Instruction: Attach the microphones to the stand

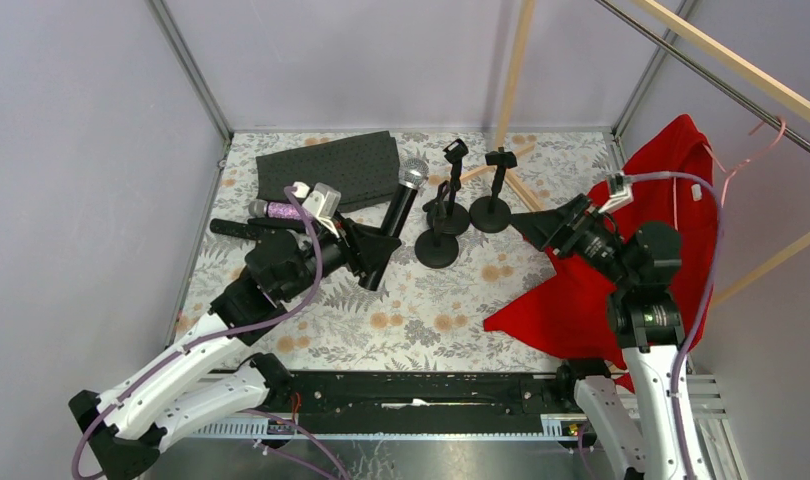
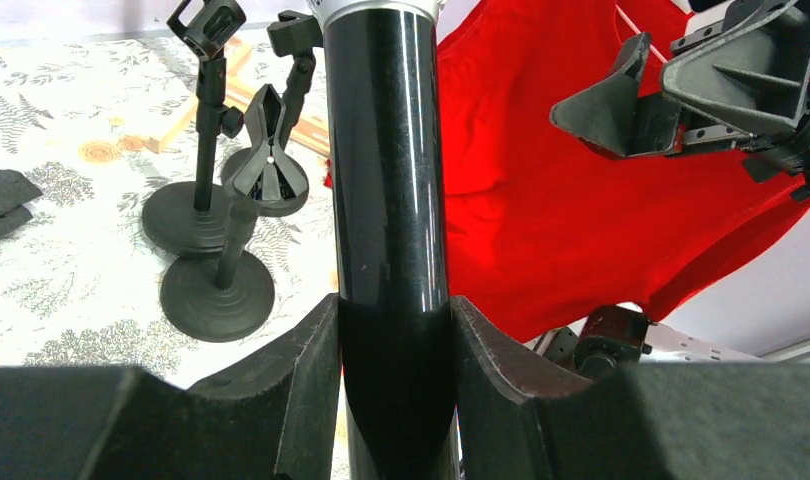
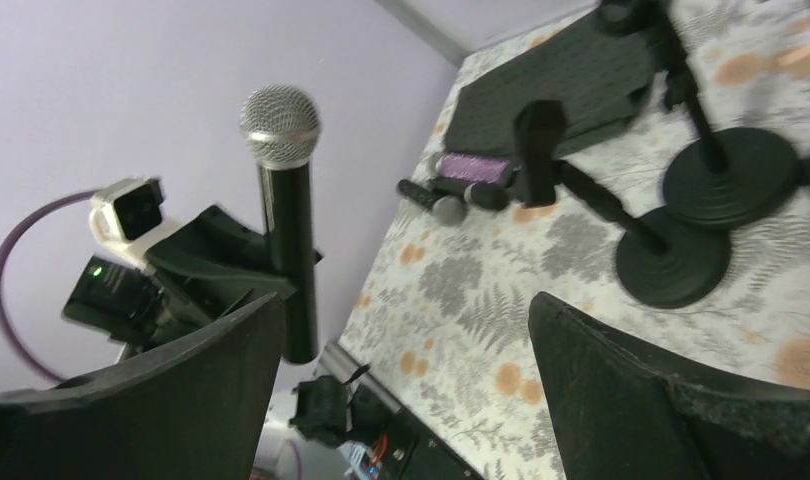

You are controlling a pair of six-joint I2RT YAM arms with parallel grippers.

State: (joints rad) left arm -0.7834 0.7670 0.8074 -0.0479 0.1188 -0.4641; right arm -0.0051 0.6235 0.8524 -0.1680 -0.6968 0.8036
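A black microphone [image 1: 397, 212] with a grey mesh head is held off the table, head pointing toward the far side. My left gripper [image 1: 376, 252] is shut on the lower part of its body [image 2: 386, 180]. In the right wrist view the same microphone [image 3: 286, 240] stands upright. Three black stands [image 1: 437, 248] with round bases group at mid-table, just right of the held microphone; their clips are empty. A purple glitter microphone [image 1: 281, 210] and a black one [image 1: 236, 228] lie at the left. My right gripper [image 1: 541, 228] hangs open over the red cloth, right of the stands, holding nothing.
A dark grey mat [image 1: 326, 165] lies at the back left. A red garment [image 1: 591, 280] covers the right side of the table, with a pink hanger [image 1: 751, 150] above it. Wooden slats [image 1: 511, 70] lean at the back and right.
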